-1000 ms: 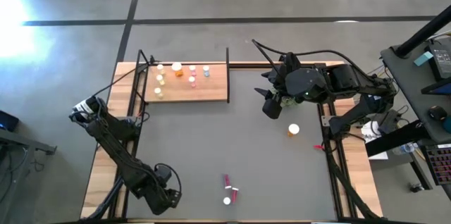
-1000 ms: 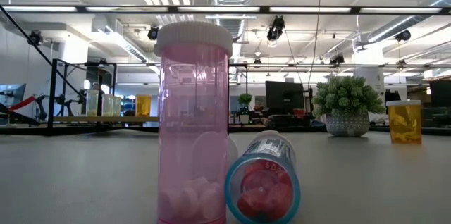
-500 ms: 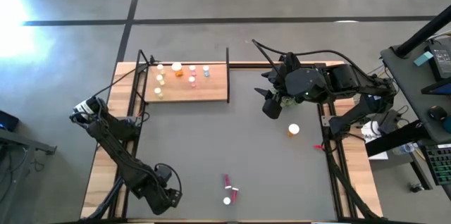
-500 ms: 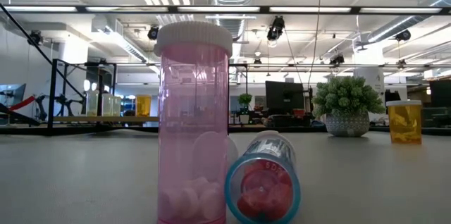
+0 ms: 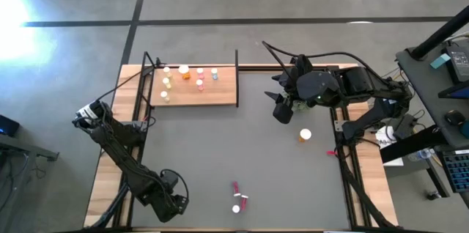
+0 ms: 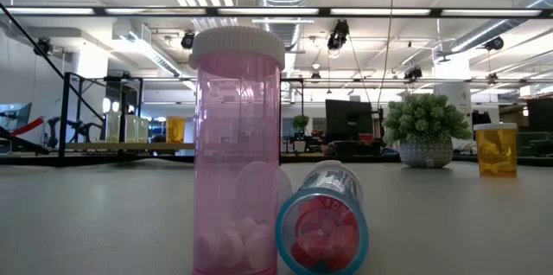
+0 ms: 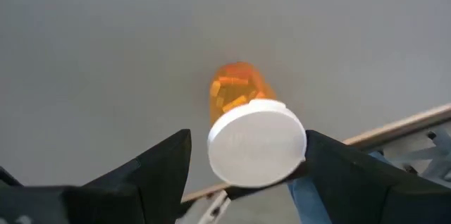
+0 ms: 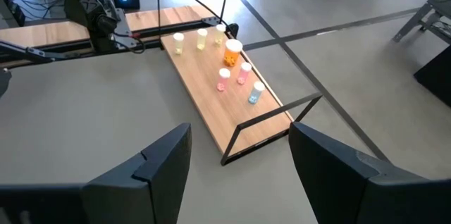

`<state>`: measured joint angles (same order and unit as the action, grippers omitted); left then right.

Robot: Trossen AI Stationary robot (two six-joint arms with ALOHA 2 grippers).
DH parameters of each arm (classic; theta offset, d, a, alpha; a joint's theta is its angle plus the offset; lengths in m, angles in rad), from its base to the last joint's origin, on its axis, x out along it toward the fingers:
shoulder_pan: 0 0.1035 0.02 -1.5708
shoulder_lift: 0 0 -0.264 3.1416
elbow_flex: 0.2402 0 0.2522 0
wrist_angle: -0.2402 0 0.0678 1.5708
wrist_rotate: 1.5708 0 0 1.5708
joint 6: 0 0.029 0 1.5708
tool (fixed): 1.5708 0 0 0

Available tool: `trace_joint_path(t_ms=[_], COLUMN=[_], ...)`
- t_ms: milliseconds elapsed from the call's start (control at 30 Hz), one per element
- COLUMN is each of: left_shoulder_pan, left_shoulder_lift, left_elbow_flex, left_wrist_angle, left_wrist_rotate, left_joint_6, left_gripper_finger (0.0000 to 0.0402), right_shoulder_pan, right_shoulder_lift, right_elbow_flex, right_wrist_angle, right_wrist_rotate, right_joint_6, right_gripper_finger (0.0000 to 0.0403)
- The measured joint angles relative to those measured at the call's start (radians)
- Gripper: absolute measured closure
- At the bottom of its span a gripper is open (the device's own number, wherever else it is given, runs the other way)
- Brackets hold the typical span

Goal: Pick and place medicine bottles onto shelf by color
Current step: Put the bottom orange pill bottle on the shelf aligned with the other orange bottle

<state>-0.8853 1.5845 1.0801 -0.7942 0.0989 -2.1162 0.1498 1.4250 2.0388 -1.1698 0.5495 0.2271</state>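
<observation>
An orange bottle (image 7: 238, 90) with a white cap stands on the grey mat under my left gripper (image 7: 248, 134), whose open fingers flank the cap. In the high view that gripper (image 5: 174, 205) is at the near left and hides the bottle. My right gripper (image 5: 281, 112) hangs open and high at the far right, holding nothing; its wrist view looks at the shelf (image 8: 211, 111). The shelf (image 5: 220, 94) at the far left carries several bottles. Another orange bottle (image 5: 305, 135) stands near the right edge. A pink bottle (image 6: 238, 150) stands near the front edge beside a lying one (image 6: 321, 223). My left gripper comes from above, pointing steeply down, with one finger on each side of the orange bottle's white cap (image 7: 257, 146). Grey mat shows between one finger (image 7: 169, 168) and the cap. The other finger (image 7: 338, 168) lies right at the cap's edge; I cannot tell whether it touches.
A small green plant (image 6: 423, 128) in a pot stands at the far right, partly under the right arm. Wooden rails (image 5: 110, 182) run along the table's left and right sides. Black upright frames stand at both ends of the shelf. The mat's middle (image 5: 220, 145) is bare.
</observation>
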Motion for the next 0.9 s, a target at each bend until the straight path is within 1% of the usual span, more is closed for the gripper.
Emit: trace_joint_path(t_ms=[300, 433, 667, 767, 900], left_shoulder_pan=[0.001, 0.002, 0.002, 0.002, 0.028], left_shoulder_lift=[0.000, 0.000, 0.000, -0.001, -0.009], left_elbow_flex=[-0.040, -0.039, -0.034, -0.034, -0.032], left_wrist_angle=[0.000, 0.000, 0.001, 0.001, 0.000], left_wrist_rotate=[-0.002, -0.002, 0.004, 0.005, 0.007], left_joint_6=[0.028, 0.028, 0.017, -0.012, -0.025], left_gripper_finger=[0.0147, 0.0163, 0.0208, 0.0213, 0.0208], right_shoulder_pan=[0.000, 0.000, 0.000, 0.000, 0.000], right_shoulder_lift=[0.000, 0.000, 0.000, 0.000, 0.000], right_elbow_flex=[0.000, 0.000, 0.000, 0.000, 0.000], right_wrist_angle=[0.000, 0.000, 0.000, 0.000, 0.000], right_wrist_rotate=[0.000, 0.000, 0.000, 0.000, 0.000], right_joint_6=[0.000, 0.000, -0.001, 0.000, 0.000], right_gripper_finger=[0.0174, 0.0174, 0.0174, 0.0174, 0.0174])
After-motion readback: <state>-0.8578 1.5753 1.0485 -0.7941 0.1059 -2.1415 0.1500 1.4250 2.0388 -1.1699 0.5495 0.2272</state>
